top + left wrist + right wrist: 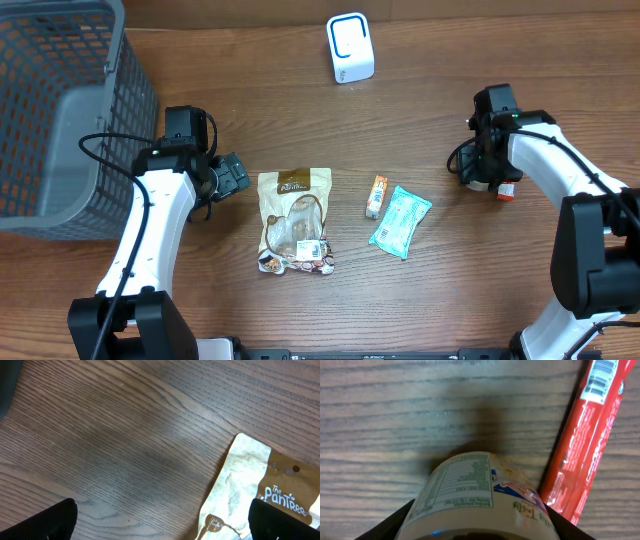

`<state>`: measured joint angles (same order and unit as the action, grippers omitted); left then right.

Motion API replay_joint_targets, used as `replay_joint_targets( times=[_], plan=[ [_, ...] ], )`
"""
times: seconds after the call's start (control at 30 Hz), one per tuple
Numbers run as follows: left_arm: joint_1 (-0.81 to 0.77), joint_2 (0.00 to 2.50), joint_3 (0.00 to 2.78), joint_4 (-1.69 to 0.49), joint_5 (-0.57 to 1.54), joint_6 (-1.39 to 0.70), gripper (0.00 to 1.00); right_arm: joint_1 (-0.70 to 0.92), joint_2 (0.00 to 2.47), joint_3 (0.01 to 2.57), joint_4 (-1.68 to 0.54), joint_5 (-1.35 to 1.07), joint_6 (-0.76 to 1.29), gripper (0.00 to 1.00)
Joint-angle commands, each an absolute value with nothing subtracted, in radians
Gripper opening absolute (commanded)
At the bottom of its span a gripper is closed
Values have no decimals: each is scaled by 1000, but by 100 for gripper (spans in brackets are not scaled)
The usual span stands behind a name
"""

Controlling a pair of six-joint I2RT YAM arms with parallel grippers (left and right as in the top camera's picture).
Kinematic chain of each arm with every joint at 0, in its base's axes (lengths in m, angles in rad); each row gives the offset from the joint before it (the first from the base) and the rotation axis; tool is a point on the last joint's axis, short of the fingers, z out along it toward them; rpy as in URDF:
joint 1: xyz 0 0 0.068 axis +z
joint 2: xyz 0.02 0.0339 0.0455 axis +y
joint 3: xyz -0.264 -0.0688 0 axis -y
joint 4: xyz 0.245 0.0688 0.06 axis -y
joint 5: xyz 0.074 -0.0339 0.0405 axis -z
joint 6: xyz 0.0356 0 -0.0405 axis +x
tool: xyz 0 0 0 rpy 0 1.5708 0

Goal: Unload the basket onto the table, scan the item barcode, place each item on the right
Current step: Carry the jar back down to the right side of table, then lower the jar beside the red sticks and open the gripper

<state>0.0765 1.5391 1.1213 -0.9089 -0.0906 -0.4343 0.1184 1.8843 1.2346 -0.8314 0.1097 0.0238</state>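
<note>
Glossy paper label on a round, smooth-walled tub [470,492], clamped between the jaws of the right gripper [480,527] at a middling spread. Nutrition panel turned up toward the wrist camera, no barcode in sight on that face. Hard to tell whether lifted clear of the wood.

Likely to slip or spin in a two-point pinch on such a curved, slick wall. Could then arrive at the white scanner [350,47], well ahead of the jaws, with the code turned away and no read. Could also tip out if tilted hard for the scan.

Just right of the jaws, a long red foil stick pack [585,435], shiny and crinkled, flat on the matte wood-grain table [395,410]. Close enough to be nudged or dragged along.

Left gripper [162,522] spread wide, holding nothing, over bare grain. Near one jaw tip, a soft cream-and-brown pouch [250,480], flat, crumpled, probably floppy if picked up.
</note>
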Motion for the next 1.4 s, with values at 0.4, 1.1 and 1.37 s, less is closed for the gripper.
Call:
replay_joint_targets(
  times=[0.4, 1.1, 1.37],
  plan=[
    [78, 1537, 1136, -908, -101, -423, 100, 112, 1876, 1196, -780, 203, 57, 11],
    [78, 1537, 1136, -908, -101, -423, 100, 6, 1876, 1202, -788, 112, 56, 4],
    [78, 1537, 1136, -908, -101, -423, 100, 6, 1876, 1198, -753, 58, 56, 17]
  ],
)
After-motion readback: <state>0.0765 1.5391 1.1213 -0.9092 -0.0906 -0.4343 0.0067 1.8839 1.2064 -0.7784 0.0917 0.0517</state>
